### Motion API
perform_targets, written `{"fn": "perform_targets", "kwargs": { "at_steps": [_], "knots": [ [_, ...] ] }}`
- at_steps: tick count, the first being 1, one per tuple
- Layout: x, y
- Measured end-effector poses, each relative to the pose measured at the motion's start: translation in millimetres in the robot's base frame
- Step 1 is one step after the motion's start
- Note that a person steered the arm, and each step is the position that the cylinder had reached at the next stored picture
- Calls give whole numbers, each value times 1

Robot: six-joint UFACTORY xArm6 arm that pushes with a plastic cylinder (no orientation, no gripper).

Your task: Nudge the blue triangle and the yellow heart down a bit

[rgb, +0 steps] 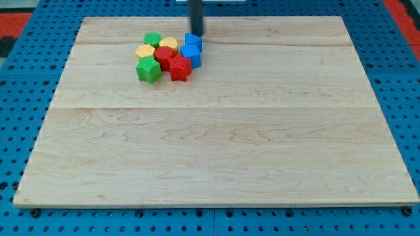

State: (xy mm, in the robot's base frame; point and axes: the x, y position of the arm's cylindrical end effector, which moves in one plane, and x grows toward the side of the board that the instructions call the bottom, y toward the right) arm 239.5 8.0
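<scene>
tip – dark rod end, no jaws, nothing held | set just above blue triangle block | yellow heart block packed among 6 neighbours – risk: cluster dragged along

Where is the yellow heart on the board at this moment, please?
The yellow heart is in the cluster near the view's top, left of centre, between the green block and the blue triangle; my tip is just above the triangle.

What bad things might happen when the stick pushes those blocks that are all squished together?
1. My tip sits just above the blue triangle; pushing down would likely shove the blue block below it too.
2. The yellow heart touches the red blocks, so they may slide along.
3. The heart lies to the view's left of my tip, so one push may miss it.
</scene>
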Motion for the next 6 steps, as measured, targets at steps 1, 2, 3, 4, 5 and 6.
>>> {"fn": "perform_targets", "kwargs": {
  "at_steps": [1, 2, 3, 4, 5, 6],
  "knots": [
    [22, 4],
    [38, -20],
    [12, -33],
    [12, -64],
    [19, -87],
    [29, -85]
  ]
}}
